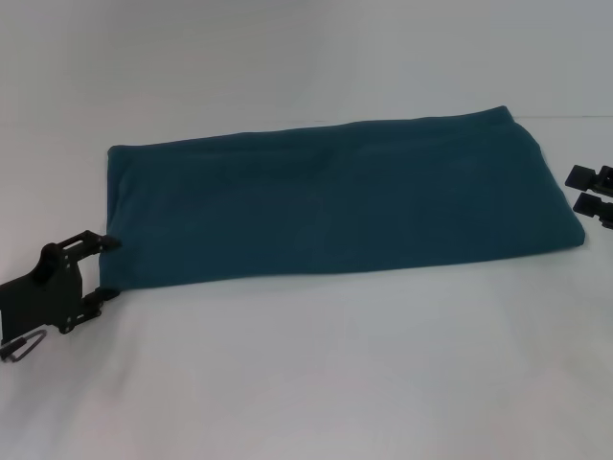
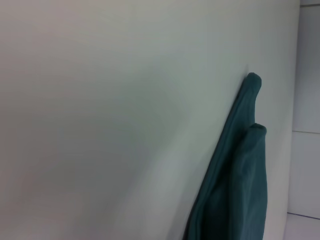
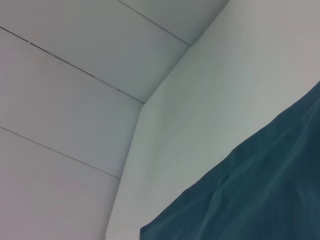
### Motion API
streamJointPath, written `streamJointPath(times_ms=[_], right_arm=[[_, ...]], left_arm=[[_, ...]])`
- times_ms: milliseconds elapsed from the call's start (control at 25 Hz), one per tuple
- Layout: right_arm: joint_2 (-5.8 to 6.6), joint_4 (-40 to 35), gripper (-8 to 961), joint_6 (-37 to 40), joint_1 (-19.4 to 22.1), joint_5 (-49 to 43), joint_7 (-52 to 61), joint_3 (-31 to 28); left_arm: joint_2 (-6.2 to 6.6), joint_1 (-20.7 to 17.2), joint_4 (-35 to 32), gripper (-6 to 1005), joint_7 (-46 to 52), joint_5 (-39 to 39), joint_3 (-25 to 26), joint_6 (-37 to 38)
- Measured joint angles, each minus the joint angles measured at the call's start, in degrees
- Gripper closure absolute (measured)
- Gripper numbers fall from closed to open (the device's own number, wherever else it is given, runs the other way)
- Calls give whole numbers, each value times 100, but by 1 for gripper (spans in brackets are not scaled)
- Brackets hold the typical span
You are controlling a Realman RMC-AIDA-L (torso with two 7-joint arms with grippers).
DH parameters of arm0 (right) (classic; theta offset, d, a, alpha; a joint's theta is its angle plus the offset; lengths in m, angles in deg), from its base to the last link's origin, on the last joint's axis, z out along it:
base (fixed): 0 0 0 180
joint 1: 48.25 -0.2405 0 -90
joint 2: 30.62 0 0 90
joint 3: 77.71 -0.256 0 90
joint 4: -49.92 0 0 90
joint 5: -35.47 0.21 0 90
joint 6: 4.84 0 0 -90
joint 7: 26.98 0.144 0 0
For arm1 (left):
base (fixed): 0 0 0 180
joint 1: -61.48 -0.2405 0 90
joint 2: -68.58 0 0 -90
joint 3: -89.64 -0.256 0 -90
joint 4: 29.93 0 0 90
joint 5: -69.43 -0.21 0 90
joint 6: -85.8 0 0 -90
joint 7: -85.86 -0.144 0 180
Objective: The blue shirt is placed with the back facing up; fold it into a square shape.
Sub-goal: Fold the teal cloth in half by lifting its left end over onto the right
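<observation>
Folded blue shirt (image 1: 335, 206) between spread-open left end effector (image 1: 107, 268), touching, and right end effector (image 1: 578, 189), grip open.

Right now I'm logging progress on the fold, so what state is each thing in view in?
blue shirt: folded into a long flat band across the table, not yet square.
left gripper: at the shirt's left end, fingers open and spanning the near corner edge.
right gripper: just off the shirt's right end, fingers open, holding nothing.
table: white, bearing the shirt.
</observation>
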Motion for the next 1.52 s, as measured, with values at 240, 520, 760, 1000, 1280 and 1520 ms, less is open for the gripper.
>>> streamJointPath(times_ms=[240, 520, 760, 1000, 1280, 1520], right_arm=[[3, 45, 266, -4, 1, 8, -4, -4], [8, 61, 266, -4, 9, 18, -7, -11], [9, 62, 266, -3, 10, 30, -10, -11], [9, 62, 266, -3, 10, 37, -10, -11], [-4, 62, 265, -11, 24, 11, -11, -143], [-9, 64, 265, -92, 4, 5, -11, -152]], left_arm=[[-13, 104, 36, 279, -63, -1, 0, -127], [-57, 242, 37, 278, -139, 0, 0, -276], [-78, 302, 63, 279, -250, 18, 0, -296], [-85, 378, 122, 279, -605, 287, 67, -78], [-65, 334, 172, 279, -682, 317, 26, -187], [-69, 348, 187, 278, -700, 273, -75, -364]])
